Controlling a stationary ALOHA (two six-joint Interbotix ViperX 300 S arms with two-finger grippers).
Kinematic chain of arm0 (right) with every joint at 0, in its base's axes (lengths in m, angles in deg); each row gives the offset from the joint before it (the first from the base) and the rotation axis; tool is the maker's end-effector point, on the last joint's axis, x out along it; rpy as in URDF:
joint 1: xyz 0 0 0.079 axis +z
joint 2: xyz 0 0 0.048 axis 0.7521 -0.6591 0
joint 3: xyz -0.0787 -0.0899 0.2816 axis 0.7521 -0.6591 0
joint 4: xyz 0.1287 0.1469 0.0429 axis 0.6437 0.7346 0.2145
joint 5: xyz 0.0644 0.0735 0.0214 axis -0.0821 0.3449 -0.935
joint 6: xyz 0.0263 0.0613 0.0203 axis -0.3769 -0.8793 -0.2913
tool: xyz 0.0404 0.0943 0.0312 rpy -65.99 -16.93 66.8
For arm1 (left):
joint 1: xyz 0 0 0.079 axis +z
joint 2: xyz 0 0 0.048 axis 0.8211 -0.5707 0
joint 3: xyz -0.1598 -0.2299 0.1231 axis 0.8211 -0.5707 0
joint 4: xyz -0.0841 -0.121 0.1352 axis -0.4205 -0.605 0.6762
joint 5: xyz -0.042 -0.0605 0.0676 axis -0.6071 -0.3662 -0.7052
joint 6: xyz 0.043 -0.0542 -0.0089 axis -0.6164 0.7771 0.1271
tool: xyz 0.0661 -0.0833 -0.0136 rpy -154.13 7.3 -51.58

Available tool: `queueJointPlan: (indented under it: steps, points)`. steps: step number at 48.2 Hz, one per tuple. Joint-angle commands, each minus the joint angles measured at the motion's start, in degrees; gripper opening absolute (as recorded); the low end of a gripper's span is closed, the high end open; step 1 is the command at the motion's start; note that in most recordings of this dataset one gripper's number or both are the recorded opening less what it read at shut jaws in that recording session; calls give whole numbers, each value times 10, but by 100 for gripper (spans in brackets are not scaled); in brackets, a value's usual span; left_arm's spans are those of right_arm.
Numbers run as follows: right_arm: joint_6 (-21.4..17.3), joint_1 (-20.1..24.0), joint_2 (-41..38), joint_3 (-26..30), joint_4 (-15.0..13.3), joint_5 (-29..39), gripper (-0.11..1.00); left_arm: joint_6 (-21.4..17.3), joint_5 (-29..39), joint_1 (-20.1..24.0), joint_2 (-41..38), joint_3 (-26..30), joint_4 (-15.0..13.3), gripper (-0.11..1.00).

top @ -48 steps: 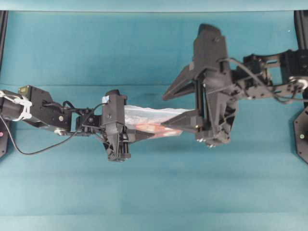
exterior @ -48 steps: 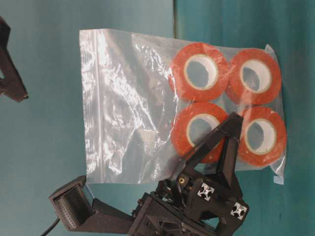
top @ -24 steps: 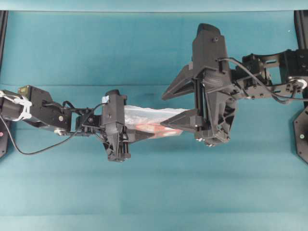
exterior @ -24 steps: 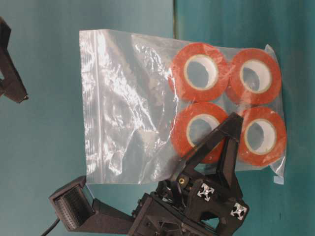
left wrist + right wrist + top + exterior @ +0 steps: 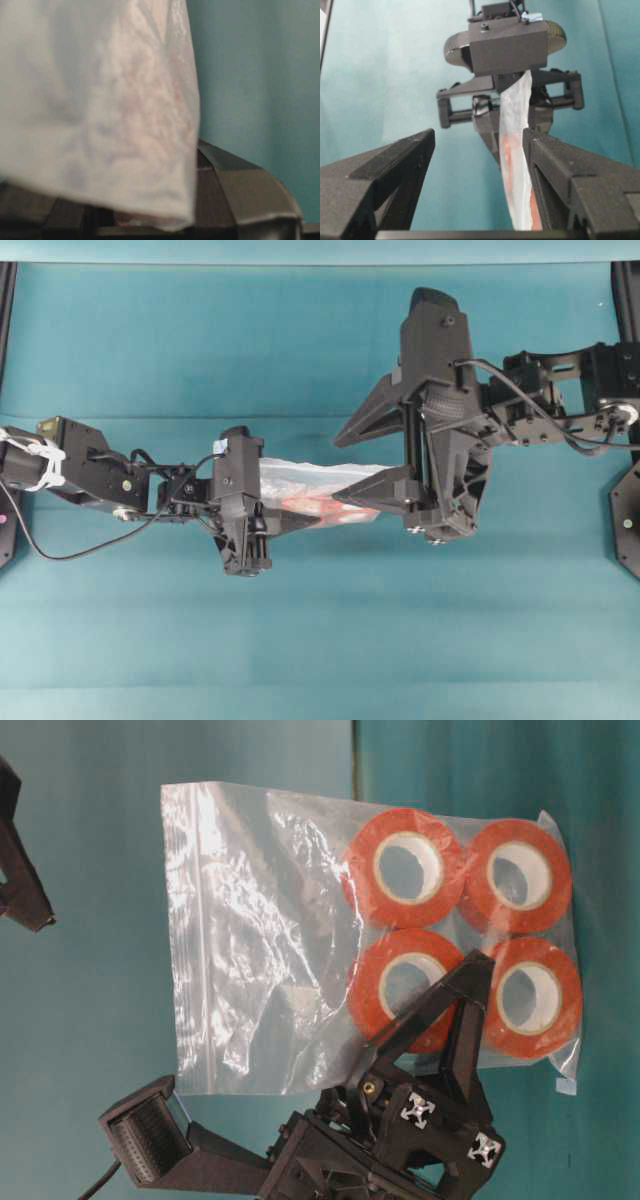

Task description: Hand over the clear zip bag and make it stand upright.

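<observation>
The clear zip bag [image 5: 320,483] stands upright on the table, edge-on from above. In the table-level view the bag [image 5: 270,940] shows several orange-red tape rolls [image 5: 405,865] at one end and the zip strip at the other. My left gripper [image 5: 283,506] is shut on the bag's left end; it also shows in the table-level view [image 5: 462,995] and the right wrist view [image 5: 520,84]. My right gripper [image 5: 340,471] is wide open, its fingers above the bag, clear of it. In the right wrist view the bag [image 5: 515,150] lies well beyond the right-hand finger [image 5: 560,170]. The left wrist view is mostly filled by blurred bag [image 5: 100,100].
The teal table cloth [image 5: 320,640] lies under both arms. Dark frame parts stand at the left edge [image 5: 6,300] and right edge [image 5: 626,510] of the overhead view.
My right gripper has not visibly moved. The left gripper and the bag have not visibly moved.
</observation>
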Motion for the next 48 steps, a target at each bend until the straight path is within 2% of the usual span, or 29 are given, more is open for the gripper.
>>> queueJointPlan:
  steps: [1, 48]
  points:
    - [-3, 1, 10, 13, 0, -5, 82, 0, 6, -6, 0, -3, 1, 25]
    - [0, 3, 8, 16, 0, -20, 82, -2, 4, 1, 0, 0, 1, 25]
